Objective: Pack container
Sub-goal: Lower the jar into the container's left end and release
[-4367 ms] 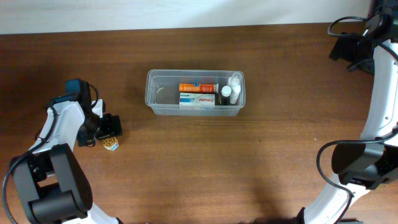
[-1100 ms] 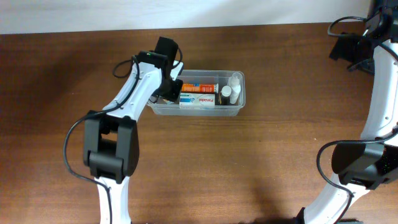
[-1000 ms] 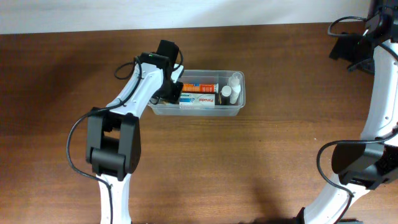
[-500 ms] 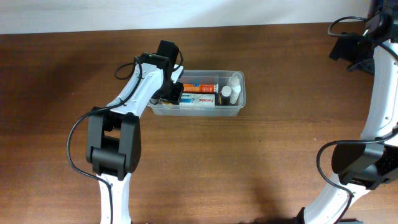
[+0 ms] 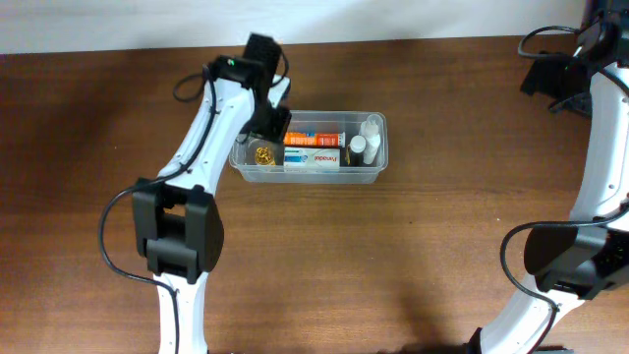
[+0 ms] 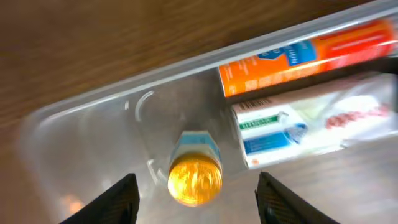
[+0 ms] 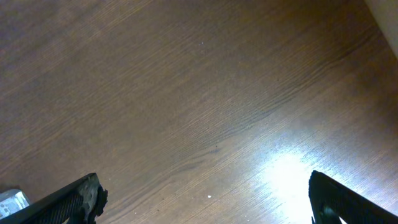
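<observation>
Well, the table [image 5: 393, 265] holds the clear container [image 5: 307, 178] at upper centre. The left gripper [image 5: 274, 125] hovers over its left end, jaws apart (gripping nothing), above a gold-capped bottle [image 6: 195, 178]. The right gripper [image 5: 552, 75], upper right, gapes wide.

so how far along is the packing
Done: the container holds an orange tube, a white box, white bottles and a gold-capped bottle standing near the box. In hand: nothing; the left gripper hangs open above that bottle. Left: no loose items in view, so probably just withdrawing.
</observation>
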Controlling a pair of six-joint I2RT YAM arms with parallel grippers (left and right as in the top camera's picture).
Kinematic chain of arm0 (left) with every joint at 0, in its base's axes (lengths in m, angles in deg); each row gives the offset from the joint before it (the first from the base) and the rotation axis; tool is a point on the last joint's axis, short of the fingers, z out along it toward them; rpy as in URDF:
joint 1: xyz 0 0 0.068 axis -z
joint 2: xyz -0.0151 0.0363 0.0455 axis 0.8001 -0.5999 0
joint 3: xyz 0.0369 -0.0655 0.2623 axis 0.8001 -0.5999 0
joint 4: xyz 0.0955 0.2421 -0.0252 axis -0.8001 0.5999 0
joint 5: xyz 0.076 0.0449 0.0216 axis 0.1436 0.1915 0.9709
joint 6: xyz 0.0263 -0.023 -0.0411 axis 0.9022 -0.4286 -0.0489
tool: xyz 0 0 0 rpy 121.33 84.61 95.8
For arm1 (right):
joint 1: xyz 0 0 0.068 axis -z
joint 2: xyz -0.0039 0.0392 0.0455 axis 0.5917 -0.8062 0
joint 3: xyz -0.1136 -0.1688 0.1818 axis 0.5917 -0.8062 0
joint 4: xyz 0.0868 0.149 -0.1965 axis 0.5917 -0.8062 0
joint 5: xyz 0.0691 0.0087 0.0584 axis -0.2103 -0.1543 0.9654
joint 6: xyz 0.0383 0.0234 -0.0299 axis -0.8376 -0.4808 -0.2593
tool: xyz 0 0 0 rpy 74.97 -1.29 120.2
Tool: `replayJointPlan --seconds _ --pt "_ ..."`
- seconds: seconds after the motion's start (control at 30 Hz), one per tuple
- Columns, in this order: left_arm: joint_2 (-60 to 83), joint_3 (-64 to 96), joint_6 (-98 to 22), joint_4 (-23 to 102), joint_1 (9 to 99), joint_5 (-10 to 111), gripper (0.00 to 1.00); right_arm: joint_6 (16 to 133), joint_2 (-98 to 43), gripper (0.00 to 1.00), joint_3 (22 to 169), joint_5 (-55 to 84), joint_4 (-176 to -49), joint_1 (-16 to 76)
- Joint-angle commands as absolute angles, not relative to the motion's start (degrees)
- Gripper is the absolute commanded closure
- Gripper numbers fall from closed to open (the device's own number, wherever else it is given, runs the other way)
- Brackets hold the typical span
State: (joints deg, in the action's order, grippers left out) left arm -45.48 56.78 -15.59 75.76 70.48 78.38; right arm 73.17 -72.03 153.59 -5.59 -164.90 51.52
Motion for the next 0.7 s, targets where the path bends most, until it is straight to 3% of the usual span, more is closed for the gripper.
replayJointPlan --seconds 0.0,0.23,0.43,0.67 --pt "-45.67 64.46 -15.11 80.79 70.29 77.55 0.38 72.63 -71.92 0.02 153.85 -6.48 -164.73 51.68" --pt "-40.65 71.78 -15.13 88.85 70.29 77.59 0.29 72.65 -71.92 0.02 153.85 -6.48 -164.73 51.68" --pt "-31.77 71.78 -15.15 93.55 70.29 80.44 0.01 72.63 -71.92 0.02 153.85 -6.48 -164.73 51.68" --pt "-21.32 71.78 -16.03 100.85 70.31 82.80 0.01 72.65 -71.92 0.02 153.85 -6.46 -164.73 51.68"
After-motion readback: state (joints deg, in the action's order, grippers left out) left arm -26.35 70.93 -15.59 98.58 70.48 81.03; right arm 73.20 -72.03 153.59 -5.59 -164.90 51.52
